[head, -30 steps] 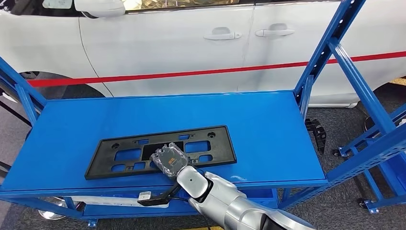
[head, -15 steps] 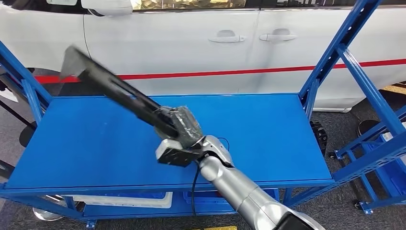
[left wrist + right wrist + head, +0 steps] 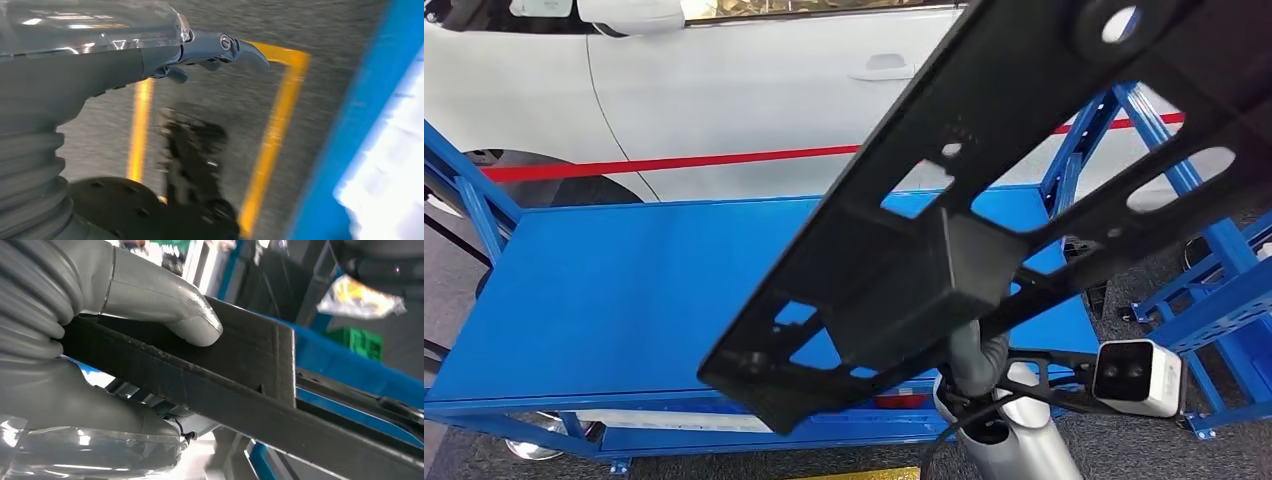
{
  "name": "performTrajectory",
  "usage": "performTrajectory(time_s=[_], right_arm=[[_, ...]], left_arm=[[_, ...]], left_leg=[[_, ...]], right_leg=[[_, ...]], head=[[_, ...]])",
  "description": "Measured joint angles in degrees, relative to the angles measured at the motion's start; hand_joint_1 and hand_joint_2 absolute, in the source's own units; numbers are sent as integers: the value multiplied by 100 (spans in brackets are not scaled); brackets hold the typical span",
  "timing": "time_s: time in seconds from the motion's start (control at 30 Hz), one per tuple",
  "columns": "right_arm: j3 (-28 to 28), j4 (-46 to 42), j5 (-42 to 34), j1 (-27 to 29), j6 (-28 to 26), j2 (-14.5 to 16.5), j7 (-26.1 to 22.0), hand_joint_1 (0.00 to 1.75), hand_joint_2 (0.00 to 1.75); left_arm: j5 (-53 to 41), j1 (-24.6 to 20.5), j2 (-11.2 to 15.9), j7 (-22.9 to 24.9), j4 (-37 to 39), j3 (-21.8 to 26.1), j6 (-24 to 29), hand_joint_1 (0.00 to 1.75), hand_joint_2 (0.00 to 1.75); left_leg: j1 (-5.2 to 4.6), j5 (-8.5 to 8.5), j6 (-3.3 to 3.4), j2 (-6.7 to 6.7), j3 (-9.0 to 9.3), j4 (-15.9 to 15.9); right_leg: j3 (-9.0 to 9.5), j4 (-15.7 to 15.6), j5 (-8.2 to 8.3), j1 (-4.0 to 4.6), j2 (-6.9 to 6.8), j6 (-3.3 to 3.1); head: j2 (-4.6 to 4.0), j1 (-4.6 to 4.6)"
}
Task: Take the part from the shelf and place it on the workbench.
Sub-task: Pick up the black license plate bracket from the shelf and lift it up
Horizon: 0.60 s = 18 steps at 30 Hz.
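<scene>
The part (image 3: 984,200) is a long black plastic plate with cut-out holes. It is lifted off the blue shelf (image 3: 624,280) and tilted steeply close in front of the head camera, one end low near the shelf's front edge and the other high at the right. My right hand (image 3: 976,362) grips it from below, mostly hidden behind it. The right wrist view shows the thumb (image 3: 165,295) pressed on the part's flat face (image 3: 240,370), with the other fingers under it. My left hand (image 3: 220,47) hangs over the floor, fingers stretched out and holding nothing.
Blue uprights (image 3: 1114,100) rise at the shelf's right end, and more blue racking (image 3: 1224,290) stands further right. A white car (image 3: 724,80) with a red stripe is parked behind the shelf. Yellow lines (image 3: 272,135) mark the grey floor under my left hand.
The part lay flat on the shelf a second ago. My right hand lifted it off, and it has swung up and rightward, close to the head camera.
</scene>
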Motion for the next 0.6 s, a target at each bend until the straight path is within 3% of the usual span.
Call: performTrajectory(time_s=[0.03,0.13,0.2,0.27,0.33,0.37,0.43,0.47,0.5,0.53,0.6], right_arm=[[9,-81,-10,84,116,-41,44,171,175],[91,-269,59,259,281,-152,113,171,175],[168,-342,146,339,305,-220,112,171,175],[238,-374,216,399,301,-282,107,171,175],[299,-397,302,431,237,-342,104,171,175],[324,-406,372,436,181,-373,101,171,175],[379,-415,584,458,10,-446,74,171,175],[405,-415,690,475,-80,-485,46,171,175],[430,-415,779,494,-155,-526,21,171,175],[449,-415,833,508,-204,-561,1,171,175],[472,-423,878,515,-250,-613,-7,171,175]], left_arm=[[9,-2,-2,178,1,-13,89,0,175],[28,-15,-1,544,1,-51,291,0,175],[31,-28,2,682,1,-78,369,0,175],[29,-33,1,793,1,-99,431,0,175],[20,-42,-4,890,1,-126,492,0,175],[16,-46,-7,921,1,-141,511,0,175],[18,-53,-9,944,1,-165,523,0,175],[23,-54,-8,945,1,-175,523,0,175],[28,-55,-8,944,1,-184,523,0,175],[32,-54,-8,943,1,-192,523,0,175],[32,-53,-11,941,1,-209,523,0,175]], left_leg=[[0,99,2,0,59,-99],[-19,607,76,-1,623,-1218],[-48,708,136,-8,795,-1583],[-53,745,193,-14,782,-1610],[-28,816,264,3,764,-1666],[-13,857,298,15,741,-1692],[-17,923,335,32,662,-1696],[-20,957,339,35,611,-1691],[-22,991,335,38,559,-1683],[-22,1023,327,38,509,-1671],[-17,1084,292,33,414,-1630]], right_leg=[[-1,9,-2,1,7,1],[-11,50,-20,17,24,27],[-37,72,-17,31,20,71],[-53,71,8,35,15,128],[-99,185,-122,32,20,185],[-173,377,-301,27,23,211],[-408,1047,-792,-7,23,258],[-508,1379,-968,-26,23,279],[-536,1575,-1041,-45,22,299],[-470,1577,-1006,-65,20,315],[-29,983,-727,-104,17,331]], head=[[0,-1],[0,-1],[0,2],[0,6],[0,12],[0,16],[0,28],[0,28],[0,29],[0,28],[0,28]])
